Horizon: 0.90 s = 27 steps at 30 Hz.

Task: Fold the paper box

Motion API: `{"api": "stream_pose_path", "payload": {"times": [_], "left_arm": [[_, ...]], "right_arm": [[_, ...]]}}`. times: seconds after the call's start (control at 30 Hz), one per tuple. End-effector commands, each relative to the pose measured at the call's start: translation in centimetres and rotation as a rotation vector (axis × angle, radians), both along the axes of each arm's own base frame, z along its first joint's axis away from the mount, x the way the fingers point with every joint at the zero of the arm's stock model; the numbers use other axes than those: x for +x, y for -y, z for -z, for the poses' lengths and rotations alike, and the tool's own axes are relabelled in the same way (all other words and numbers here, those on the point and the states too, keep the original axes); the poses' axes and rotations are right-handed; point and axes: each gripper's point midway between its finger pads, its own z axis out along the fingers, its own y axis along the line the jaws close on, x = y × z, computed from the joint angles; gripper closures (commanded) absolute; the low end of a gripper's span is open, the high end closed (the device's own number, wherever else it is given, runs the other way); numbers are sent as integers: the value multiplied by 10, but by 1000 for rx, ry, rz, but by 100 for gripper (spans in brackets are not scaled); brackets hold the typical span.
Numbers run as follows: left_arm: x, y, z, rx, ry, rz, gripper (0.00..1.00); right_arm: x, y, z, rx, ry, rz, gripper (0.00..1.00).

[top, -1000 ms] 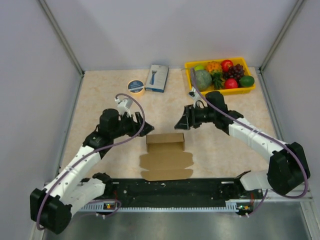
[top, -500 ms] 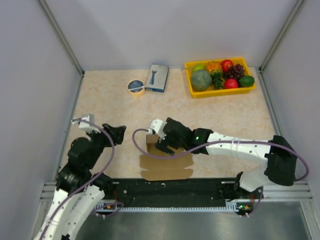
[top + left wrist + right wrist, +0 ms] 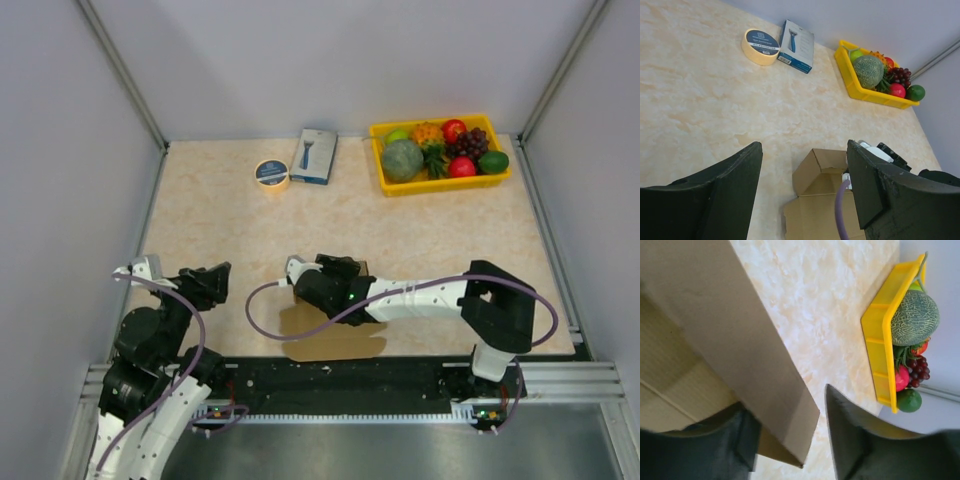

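Brown paper box (image 3: 330, 340) wall inside closing right hand (image 3: 790, 410); left hand (image 3: 804, 147) released; yellow tray (image 3: 440, 185) well apart.

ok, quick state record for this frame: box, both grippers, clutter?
paper box: centre-front, partly folded, far panel raised, near flaps flat
right gripper: closing, fingers astride the raised panel
left gripper: open, empty, off to the box's left
clutter: yellow tray, tape roll, blue-and-white box, all along the far edge
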Motion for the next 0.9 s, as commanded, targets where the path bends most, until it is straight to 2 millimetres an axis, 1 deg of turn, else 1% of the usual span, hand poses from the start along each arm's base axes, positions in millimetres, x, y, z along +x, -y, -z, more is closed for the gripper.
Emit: {"api": "stream_pose_path", "payload": {"times": [0.0,0.03,0.07,0.13,0.17,0.23,0.27,0.3,0.33,0.37,0.4,0.43,0.47,0.5,0.53,0.57,0.6,0.67,0.7,0.73,0.77,0.8,0.83,0.87], "left_arm": [[-2,-4,-13,-13,28,-17,27],[-2,-4,-14,-13,30,-19,27],[-2,-5,-13,-8,28,-22,27],[-2,-6,-13,-4,30,-23,27],[-2,-5,-13,0,32,-21,27],[-1,-5,-14,2,30,-20,27],[0,-4,-13,7,26,-18,27],[1,-3,-12,11,20,-13,27],[1,-2,-13,12,21,-10,27],[2,-1,-13,15,18,-7,27],[4,0,-11,20,10,-1,27],[4,1,-10,21,6,2,27],[5,3,-10,26,2,9,27],[7,4,-11,30,-1,14,27],[7,7,-12,33,-3,29,27],[7,8,-12,43,-4,36,27],[9,10,-15,48,-7,44,26],[10,15,-17,71,-13,75,25],[11,17,-22,78,-19,83,25],[12,20,-24,87,-21,100,24],[12,21,-33,98,-5,109,23],[16,23,-32,111,-26,113,21],[18,23,-32,117,-39,113,21],[23,24,-31,132,-70,107,19]], "right_arm": [[10,-15,-21,-2,105,10,57],[9,-15,-21,-1,102,6,60],[9,-16,-23,1,103,4,66],[9,-17,-26,10,106,4,71],[9,-17,-28,16,108,4,78],[10,-22,-33,28,104,-1,83],[9,-22,-32,17,95,-3,88],[10,-25,-37,29,95,-3,91],[10,-26,-38,29,89,-4,95],[11,-22,-36,21,71,6,99],[13,-26,-37,36,45,6,100],[15,-25,-36,43,19,18,100],[19,-9,-27,29,-40,70,100],[20,-15,-24,68,-115,76,100],[22,-11,-21,85,-155,109,100],[21,-7,-16,117,-196,143,100],[21,0,-7,141,-273,163,100],[18,7,-4,223,-344,212,100],[15,14,7,250,-428,232,100],[14,19,9,274,-468,255,100],[12,23,13,306,-510,294,100],[8,34,24,318,-575,322,100],[5,40,27,331,-610,346,100],[2,44,25,382,-633,389,100]]}}
